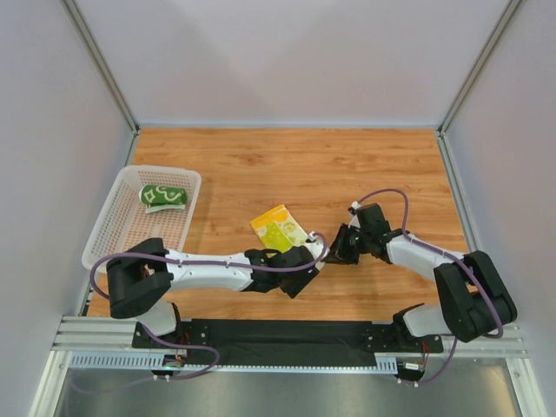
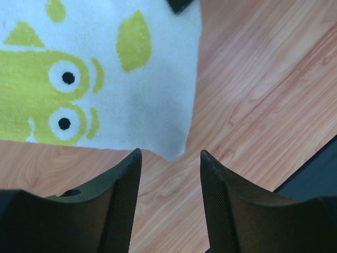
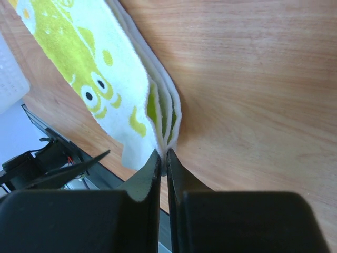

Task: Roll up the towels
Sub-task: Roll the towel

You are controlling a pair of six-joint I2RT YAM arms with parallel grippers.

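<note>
A folded white towel with yellow-green frog print [image 1: 279, 229] lies on the wooden table near the middle. My right gripper [image 3: 163, 156] is shut on the towel's folded corner [image 3: 164, 122], its layers pinched between the jaws; in the top view it [image 1: 333, 248] sits at the towel's right end. My left gripper [image 2: 170, 156] is open and empty, hovering just short of the towel's near corner [image 2: 168, 142]; in the top view it [image 1: 306, 261] is at the towel's near edge. A rolled green towel [image 1: 162, 196] lies in the white basket [image 1: 111, 230].
The white basket stands at the table's left edge. A black strip with the arm bases [image 1: 287, 339] runs along the near edge; it also shows in the left wrist view [image 2: 316, 168]. Grey walls enclose the table.
</note>
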